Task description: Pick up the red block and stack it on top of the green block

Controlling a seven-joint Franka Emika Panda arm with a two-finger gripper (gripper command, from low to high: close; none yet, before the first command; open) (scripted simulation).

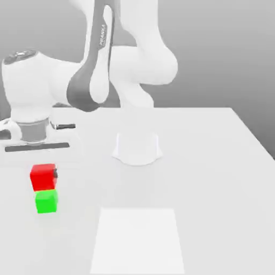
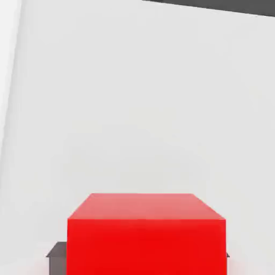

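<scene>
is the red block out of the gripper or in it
In it: the red block sits between the fingers, which show at both its sides, and it is upright above the green block.

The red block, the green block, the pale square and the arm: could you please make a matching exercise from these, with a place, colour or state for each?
1. red block
2. green block
3. pale square
4. arm

A. white and grey
B. clamped between the fingers
C. flat, nearest the exterior view's bottom edge
D. bright green

1-B, 2-D, 3-C, 4-A
</scene>
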